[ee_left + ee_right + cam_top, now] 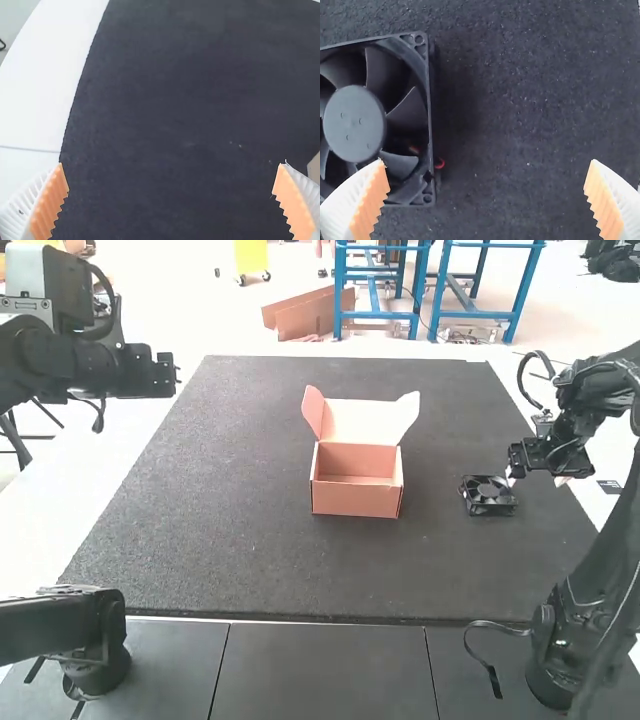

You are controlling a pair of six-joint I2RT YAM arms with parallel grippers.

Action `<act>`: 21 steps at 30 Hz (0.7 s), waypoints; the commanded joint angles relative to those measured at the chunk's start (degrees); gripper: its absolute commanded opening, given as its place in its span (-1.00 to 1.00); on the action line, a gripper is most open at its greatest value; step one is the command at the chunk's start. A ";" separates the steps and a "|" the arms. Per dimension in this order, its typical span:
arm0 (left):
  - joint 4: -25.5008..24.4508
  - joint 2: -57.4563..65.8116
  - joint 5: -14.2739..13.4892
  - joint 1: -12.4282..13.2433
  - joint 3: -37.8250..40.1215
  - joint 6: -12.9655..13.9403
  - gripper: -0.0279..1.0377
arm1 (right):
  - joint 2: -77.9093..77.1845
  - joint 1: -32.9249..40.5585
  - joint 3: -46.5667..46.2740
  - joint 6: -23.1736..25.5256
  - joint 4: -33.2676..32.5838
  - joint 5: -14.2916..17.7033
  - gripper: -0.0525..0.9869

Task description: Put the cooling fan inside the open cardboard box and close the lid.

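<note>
One cooling fan (pixel 487 495): flat on the black mat (pixel 200 510), right of the box and apart from it.
Right gripper (pixel 485 200): jaws wide and empty, over the fan's right edge; whether it touches the fan cannot be told.
Cardboard box (pixel 357 490): mid-mat, upright, lid (pixel 365 412) raised at the back.
Left gripper (pixel 170 200): jaws wide and empty, above the mat's far left edge.

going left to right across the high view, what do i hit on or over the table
left pincer → cardboard box → cooling fan → right pincer
</note>
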 commanded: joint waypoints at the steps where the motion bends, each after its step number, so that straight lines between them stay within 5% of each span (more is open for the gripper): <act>1: 0.84 0.06 -2.50 -0.29 0.31 2.14 0.87 | 1.62 -0.26 2.53 0.84 1.32 -0.06 0.83; 21: 0.84 0.15 -3.11 -0.29 -0.04 2.49 0.87 | 9.89 -0.17 5.61 1.72 3.96 1.26 0.83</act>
